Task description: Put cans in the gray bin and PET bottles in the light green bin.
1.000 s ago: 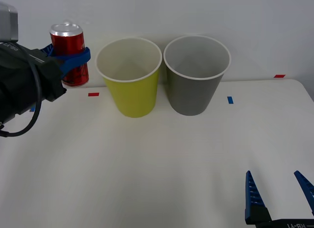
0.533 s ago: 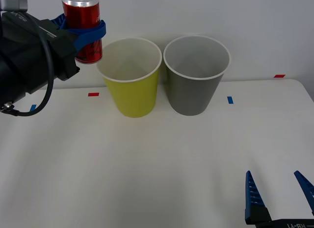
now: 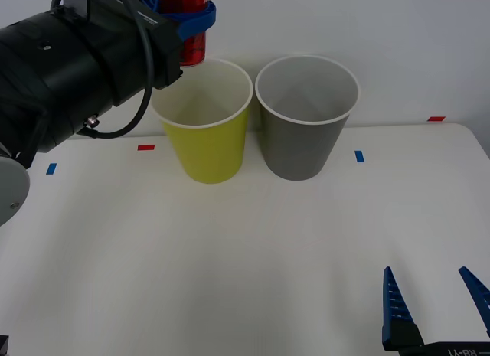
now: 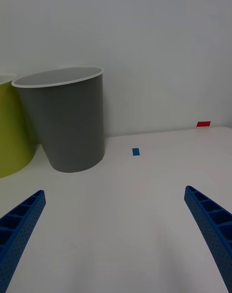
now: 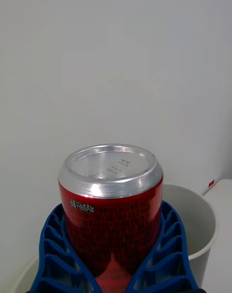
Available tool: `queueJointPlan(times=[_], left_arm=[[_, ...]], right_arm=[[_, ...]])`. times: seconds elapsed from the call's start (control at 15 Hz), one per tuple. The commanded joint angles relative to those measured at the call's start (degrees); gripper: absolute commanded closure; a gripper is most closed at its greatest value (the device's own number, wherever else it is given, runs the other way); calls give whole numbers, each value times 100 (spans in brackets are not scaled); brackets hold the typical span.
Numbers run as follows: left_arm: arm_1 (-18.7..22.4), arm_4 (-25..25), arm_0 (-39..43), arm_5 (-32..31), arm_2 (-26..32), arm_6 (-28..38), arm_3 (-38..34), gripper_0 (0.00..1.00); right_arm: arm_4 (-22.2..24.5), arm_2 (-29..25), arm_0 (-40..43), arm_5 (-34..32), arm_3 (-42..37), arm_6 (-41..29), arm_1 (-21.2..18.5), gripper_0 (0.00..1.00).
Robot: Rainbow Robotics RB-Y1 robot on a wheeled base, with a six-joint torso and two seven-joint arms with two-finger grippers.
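Holding red can (image 5: 110, 203) tight in left fingers (image 3: 195, 17) above green bin (image 3: 204, 122); right fingers (image 3: 436, 306) wide open, holding nothing; "RB-Y1" on arm.

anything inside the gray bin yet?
The gray bin shows only its pale inner wall; its floor is hidden by the rim. The can is gripped in the left pincer above the light green bin.
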Motion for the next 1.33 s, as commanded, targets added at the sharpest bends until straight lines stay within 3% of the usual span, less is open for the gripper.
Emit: queueJointPlan(times=[0.07, 0.47, 0.67, 1.0, 1.13, 1.33], left_arm=[[9, -266, -417, -335, -371, 157, 542, 100], [53, -529, -1050, -1284, -1074, 456, 1755, 100], [53, -573, -1296, -2128, -1461, 588, 2572, 100], [9, -898, -1559, -2567, -1830, 825, 3091, 100], [-61, -1197, -1568, -2805, -1936, 1142, 3258, 100], [-131, -2199, -1779, -3130, -2375, 2170, 3592, 100]], right_arm=[[0, 0, 0, 0, 0, 0, 0, 0], [0, 0, 0, 0, 0, 0, 0, 0], [0, 0, 0, 0, 0, 0, 0, 0], [0, 0, 0, 0, 0, 0, 0, 0], [0, 0, 0, 0, 0, 0, 0, 0], [0, 0, 0, 0, 0, 0, 0, 0]])
